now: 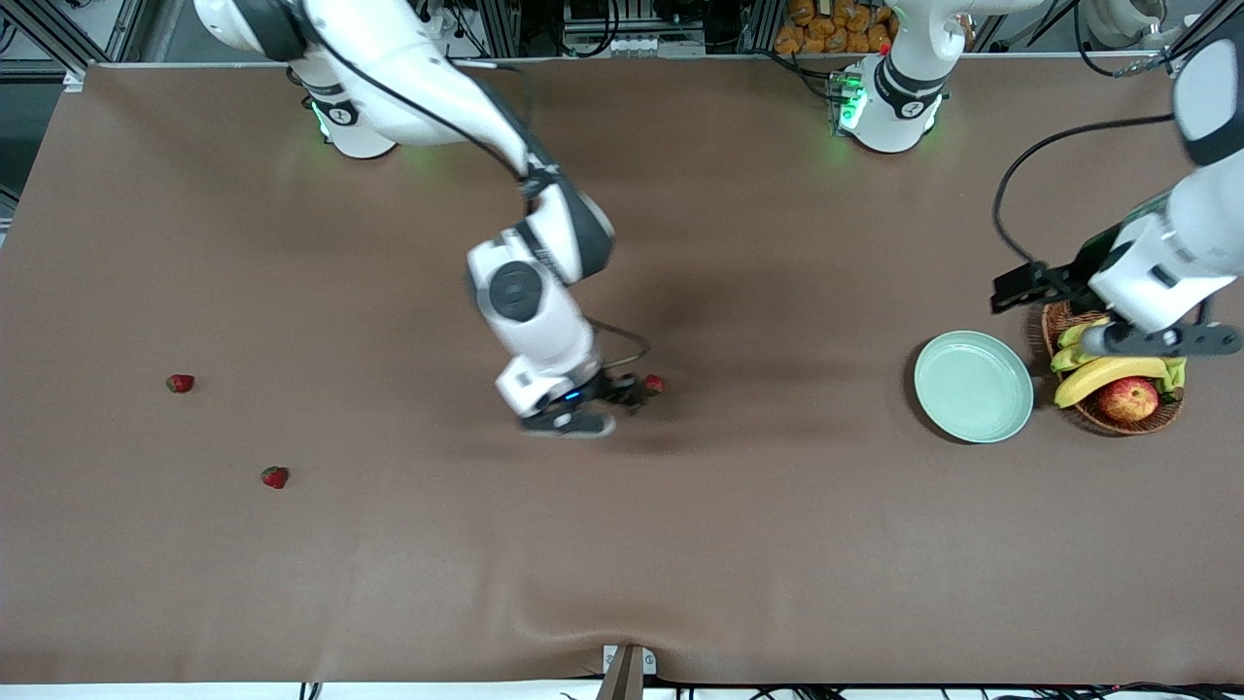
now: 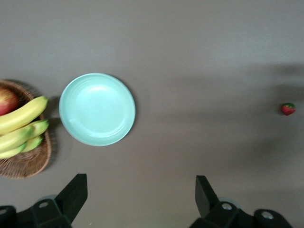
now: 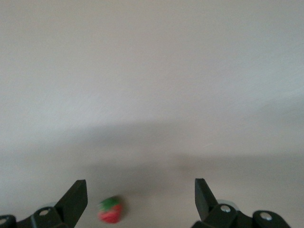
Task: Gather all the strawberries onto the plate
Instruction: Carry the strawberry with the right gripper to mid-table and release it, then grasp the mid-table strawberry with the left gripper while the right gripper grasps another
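Three strawberries show. One strawberry [image 1: 653, 384] [image 3: 110, 210] is at mid-table, below the tip of my right gripper [image 1: 634, 391] [image 3: 140, 202]. That gripper is open and low, and the berry lies on the table below, just past its fingertips. It also shows as a small red strawberry [image 2: 288, 109] in the left wrist view. Two more strawberries [image 1: 180, 383] [image 1: 275, 476] lie toward the right arm's end of the table. The mint-green plate [image 1: 974, 386] [image 2: 97, 109] holds nothing. My left gripper [image 1: 1161, 339] [image 2: 141, 194] hangs open and empty over the basket beside the plate.
A wicker basket [image 1: 1103, 420] [image 2: 26, 166] with bananas [image 1: 1108, 371] and an apple [image 1: 1127, 399] stands right beside the plate, toward the left arm's end. A wide stretch of bare brown table lies between the mid-table strawberry and the plate.
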{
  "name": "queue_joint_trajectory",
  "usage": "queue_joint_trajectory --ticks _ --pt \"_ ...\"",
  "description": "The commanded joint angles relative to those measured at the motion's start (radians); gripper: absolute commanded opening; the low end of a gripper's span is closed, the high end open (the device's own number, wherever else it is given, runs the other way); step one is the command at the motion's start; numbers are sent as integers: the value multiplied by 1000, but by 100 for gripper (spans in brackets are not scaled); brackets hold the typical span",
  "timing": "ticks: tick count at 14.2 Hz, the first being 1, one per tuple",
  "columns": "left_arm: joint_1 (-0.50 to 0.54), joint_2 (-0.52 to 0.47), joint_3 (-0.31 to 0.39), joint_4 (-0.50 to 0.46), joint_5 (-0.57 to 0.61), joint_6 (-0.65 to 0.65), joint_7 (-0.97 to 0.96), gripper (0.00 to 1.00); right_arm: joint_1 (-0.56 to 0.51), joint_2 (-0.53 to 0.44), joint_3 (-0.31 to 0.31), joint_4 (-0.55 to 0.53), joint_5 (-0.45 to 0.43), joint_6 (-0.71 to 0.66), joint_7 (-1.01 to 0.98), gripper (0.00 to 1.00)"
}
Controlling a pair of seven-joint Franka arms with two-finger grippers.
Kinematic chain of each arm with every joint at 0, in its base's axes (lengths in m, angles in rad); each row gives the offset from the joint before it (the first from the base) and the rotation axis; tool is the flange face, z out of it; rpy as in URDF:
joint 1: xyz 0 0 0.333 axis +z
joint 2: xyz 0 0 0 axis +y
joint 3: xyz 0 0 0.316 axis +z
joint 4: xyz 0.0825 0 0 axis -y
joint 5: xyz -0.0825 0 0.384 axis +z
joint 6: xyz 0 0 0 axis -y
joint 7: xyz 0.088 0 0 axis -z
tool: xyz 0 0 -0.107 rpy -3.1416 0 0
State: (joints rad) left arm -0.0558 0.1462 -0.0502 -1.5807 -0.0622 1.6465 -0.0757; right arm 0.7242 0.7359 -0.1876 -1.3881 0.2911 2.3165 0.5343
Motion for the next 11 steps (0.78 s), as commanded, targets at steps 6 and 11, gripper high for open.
queue_joint_trajectory --ticks 6,11 --pt "-217 119 1 13 -7 119 -223 100 -227 -66 -179 -29 0 -187 -457 100" --pt "-343 243 1 42 2 258 -379 100 -393 -20 -179 -20 -61 -209 -847 100"
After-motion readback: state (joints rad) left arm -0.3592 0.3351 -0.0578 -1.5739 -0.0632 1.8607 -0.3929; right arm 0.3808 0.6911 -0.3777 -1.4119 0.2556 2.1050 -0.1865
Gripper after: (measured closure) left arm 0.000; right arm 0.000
